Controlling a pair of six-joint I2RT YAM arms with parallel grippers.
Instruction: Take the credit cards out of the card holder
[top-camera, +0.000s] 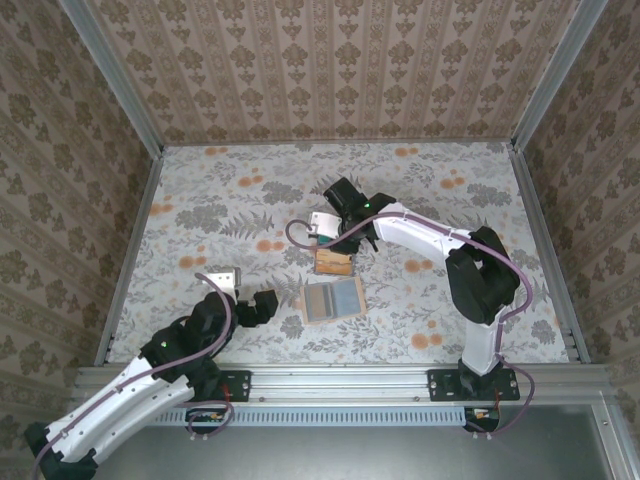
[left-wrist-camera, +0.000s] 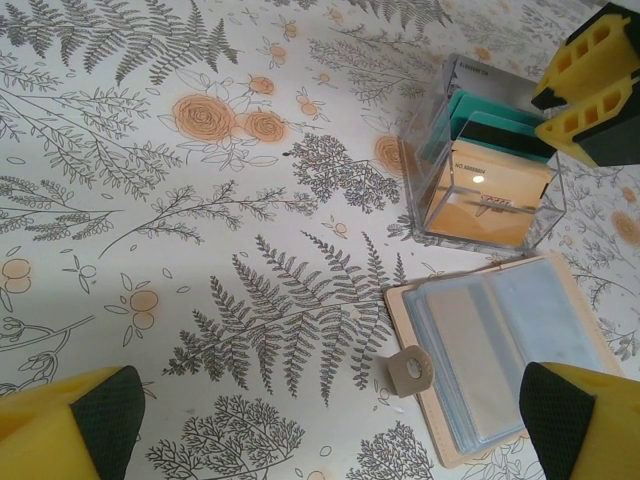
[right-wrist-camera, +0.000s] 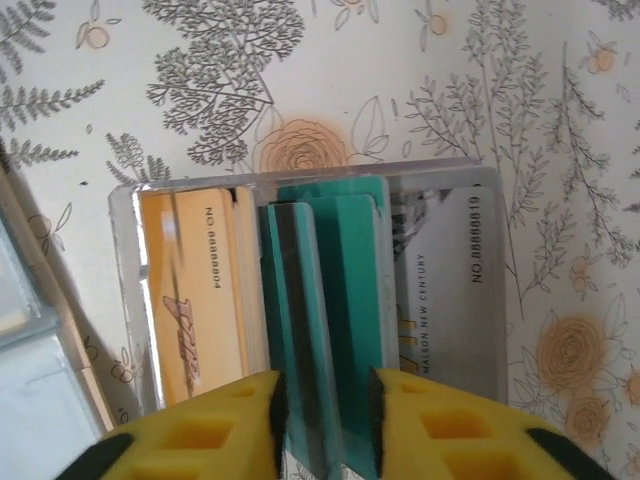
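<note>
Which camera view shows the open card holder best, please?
The left wrist view: the card holder lies open and close, its clear sleeves, tan rim and snap tab plain. The top external view shows it whole but small; the right wrist view catches a corner at its left edge.

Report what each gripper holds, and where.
Left gripper: nothing. Right gripper straddles one end of the striped teal card; whether it grips cannot be told.

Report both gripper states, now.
Left gripper: open wide, empty, above the table beside the card holder.
Right gripper: partly open, jaws straddling the teal striped card standing in the clear box.
</note>
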